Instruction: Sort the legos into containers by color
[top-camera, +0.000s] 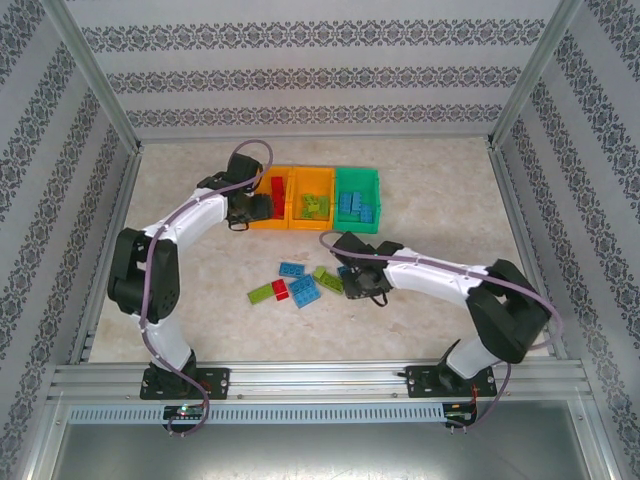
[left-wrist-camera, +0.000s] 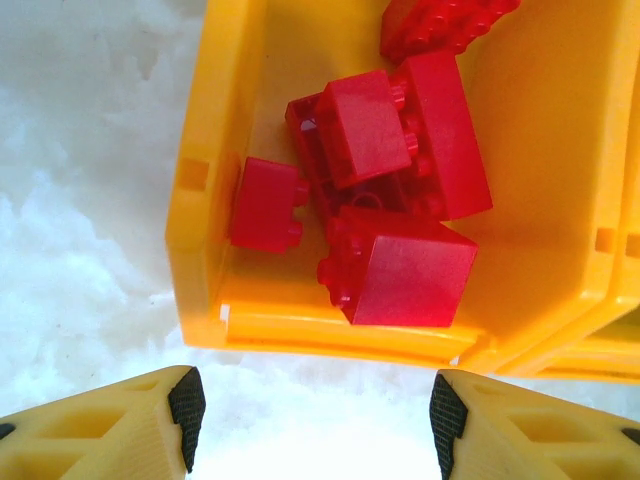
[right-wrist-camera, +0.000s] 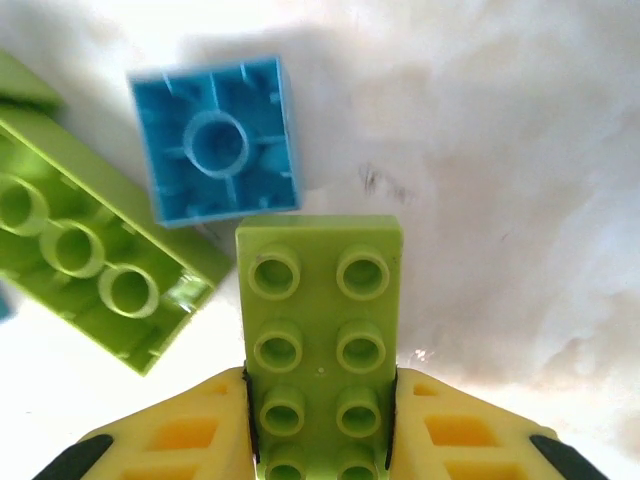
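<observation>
My right gripper (right-wrist-camera: 320, 425) is shut on a lime green lego (right-wrist-camera: 320, 300), its pads pressed against the two long sides. It is low over the loose pile in the top view (top-camera: 360, 283). An upturned light blue lego (right-wrist-camera: 215, 140) and a second lime green lego (right-wrist-camera: 90, 260) lie just beyond it. My left gripper (left-wrist-camera: 316, 420) stands open with nothing in it, just short of the near rim of the left orange container (left-wrist-camera: 330, 335). That container holds several red legos (left-wrist-camera: 400, 180). The middle orange container (top-camera: 312, 186) holds green legos and the green container (top-camera: 357, 180) holds blue ones.
Loose legos lie on the table between the arms: a blue (top-camera: 292, 269), a green (top-camera: 262, 292), a red (top-camera: 279, 289), a larger blue (top-camera: 304, 291) and a green (top-camera: 327, 279). Patterned walls and metal posts enclose the table on three sides.
</observation>
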